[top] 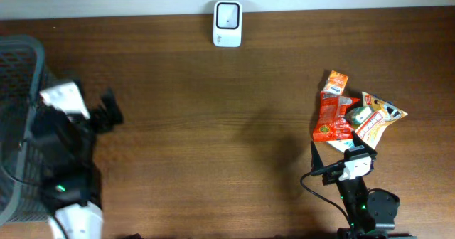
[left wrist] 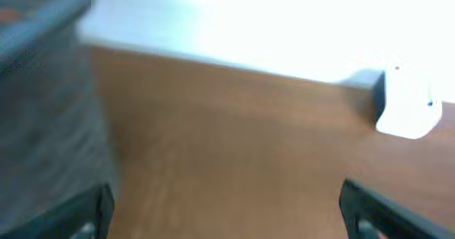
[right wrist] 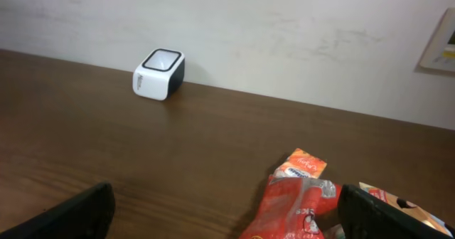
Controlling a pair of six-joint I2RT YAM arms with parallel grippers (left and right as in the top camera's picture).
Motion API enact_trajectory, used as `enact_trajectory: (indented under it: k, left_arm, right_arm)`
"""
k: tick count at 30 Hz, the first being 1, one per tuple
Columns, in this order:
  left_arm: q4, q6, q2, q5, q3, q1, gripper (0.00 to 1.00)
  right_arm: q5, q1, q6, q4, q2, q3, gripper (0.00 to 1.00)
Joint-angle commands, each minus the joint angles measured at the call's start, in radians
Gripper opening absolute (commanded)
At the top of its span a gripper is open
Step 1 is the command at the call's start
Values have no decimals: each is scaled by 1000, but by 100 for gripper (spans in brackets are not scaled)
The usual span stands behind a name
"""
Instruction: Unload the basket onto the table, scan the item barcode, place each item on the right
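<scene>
A pile of snack packets lies at the right of the table: a red packet [top: 333, 119] [right wrist: 295, 207], a small orange one [top: 335, 83] [right wrist: 302, 164] and a white-and-orange one [top: 380, 118] [right wrist: 398, 207]. The white barcode scanner [top: 227, 24] [left wrist: 409, 104] [right wrist: 159, 73] stands at the table's far edge. My right gripper [top: 341, 150] [right wrist: 224, 210] is open just in front of the pile, well above the table, with nothing between its fingers. My left gripper [top: 112, 109] [left wrist: 227, 210] is open and empty at the far left, over bare wood.
A dark mesh basket [top: 21, 125] [left wrist: 43, 111] stands at the left edge, right beside my left arm. A pale wall runs behind the table's far edge. Brown tabletop [top: 213, 139] stretches between the two arms.
</scene>
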Motion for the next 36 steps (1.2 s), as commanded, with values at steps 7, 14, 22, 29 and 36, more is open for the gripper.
enact_trajectory:
  k: [7, 14, 22, 29, 36]
  left_arm:
    - [510, -42, -282, 153, -585, -2, 99]
    - [501, -51, -293, 155, -633, -2, 99]
    - [493, -25, -303, 55, -680, -90, 99]
    - [396, 122, -343, 18, -703, -172, 99]
    - [182, 126, -441, -22, -703, -172, 99]
  right_arm:
    - [5, 2, -6, -5, -8, -5, 99]
    - [5, 2, -6, -5, -8, -5, 99]
    - [5, 2, -6, -6, -8, -5, 99]
    - [5, 2, -6, -6, -8, -5, 99]
    - [5, 2, -6, -6, -8, -5, 99]
